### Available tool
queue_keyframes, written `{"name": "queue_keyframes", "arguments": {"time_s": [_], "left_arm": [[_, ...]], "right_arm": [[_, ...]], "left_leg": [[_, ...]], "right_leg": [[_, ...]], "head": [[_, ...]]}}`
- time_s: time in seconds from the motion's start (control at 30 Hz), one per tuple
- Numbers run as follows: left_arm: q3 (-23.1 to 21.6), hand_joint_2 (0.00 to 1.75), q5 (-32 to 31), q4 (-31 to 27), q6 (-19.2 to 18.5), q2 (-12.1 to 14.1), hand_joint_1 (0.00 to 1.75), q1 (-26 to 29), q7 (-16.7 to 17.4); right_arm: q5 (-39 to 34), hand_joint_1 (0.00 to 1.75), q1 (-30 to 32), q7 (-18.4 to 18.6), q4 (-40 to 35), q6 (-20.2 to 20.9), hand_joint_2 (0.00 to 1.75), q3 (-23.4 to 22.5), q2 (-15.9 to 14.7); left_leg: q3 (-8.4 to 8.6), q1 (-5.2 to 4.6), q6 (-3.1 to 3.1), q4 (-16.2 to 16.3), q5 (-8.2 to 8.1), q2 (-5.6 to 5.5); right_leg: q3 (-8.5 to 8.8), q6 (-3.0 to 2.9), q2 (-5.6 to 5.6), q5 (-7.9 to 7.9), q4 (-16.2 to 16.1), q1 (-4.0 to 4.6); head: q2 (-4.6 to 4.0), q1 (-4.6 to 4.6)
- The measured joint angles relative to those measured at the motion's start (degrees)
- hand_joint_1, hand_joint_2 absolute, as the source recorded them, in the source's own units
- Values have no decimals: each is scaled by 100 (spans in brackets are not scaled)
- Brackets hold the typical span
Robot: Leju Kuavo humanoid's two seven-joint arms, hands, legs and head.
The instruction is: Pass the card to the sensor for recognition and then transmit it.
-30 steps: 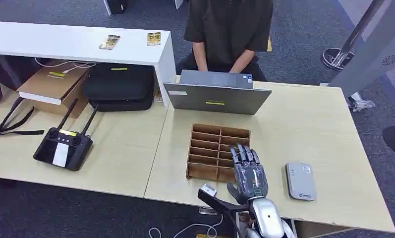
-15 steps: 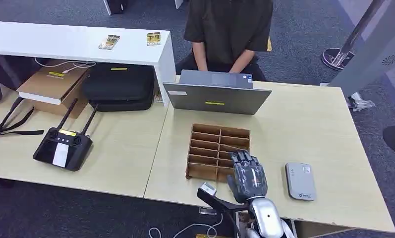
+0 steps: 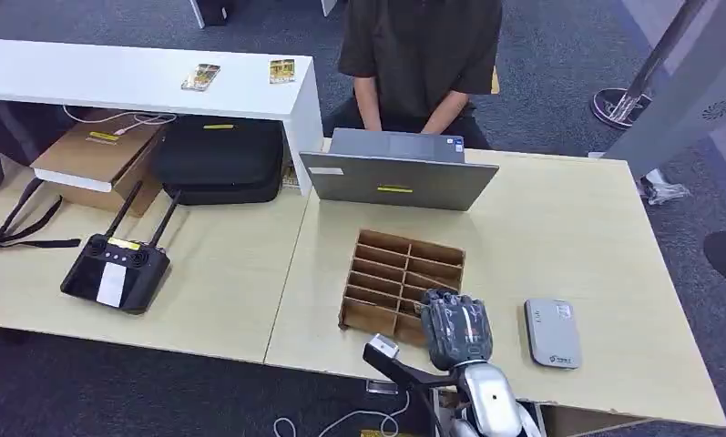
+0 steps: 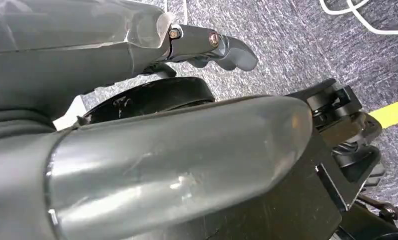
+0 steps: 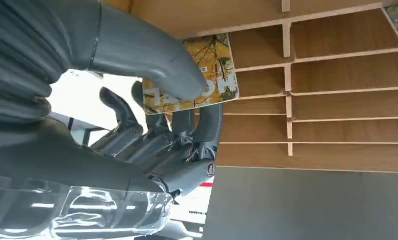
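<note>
Pinching card (image 5: 192,75) between thumb and fingers, right hand (image 3: 457,328) is holding thin, stiff, light, slippery item by one end.

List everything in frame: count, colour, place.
card: 1, yellow print, pinched by right robot hand over organizer
organizer: 1, brown slotted, desk centre
sensor: 1, grey, right of organizer
laptop: 1, grey, behind organizer
controller: 1, black, left desk
case: 1, black, under shelf
cardboard box: 1, brown, beside case
shelf cards: 2, yellowish, white shelf
person: 1, dark shirt, behind laptop
right robot hand: grey, at organizer's near right corner
left robot hand: grey, above carpet
</note>
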Motion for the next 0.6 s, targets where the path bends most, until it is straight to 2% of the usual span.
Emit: {"name": "queue_keyframes", "arguments": {"time_s": [0.3, 0.6], "left_arm": [[-11, 0, 61, 0, 2, 2, 0, 3, 42], [-59, 0, 175, 0, 94, 4, 0, 10, 4]], "right_arm": [[-13, 175, 21, -7, -31, -133, 175, -4, 0], [243, 175, 152, 26, -536, -717, 175, -109, -4]], "left_leg": [[0, 0, 0, 0, 0, 0], [0, 0, 0, 0, 0, 0]], "right_leg": [[0, 0, 0, 0, 0, 0], [-1, 0, 0, 0, 0, 0]], "head": [[0, 2], [0, 0]]}}
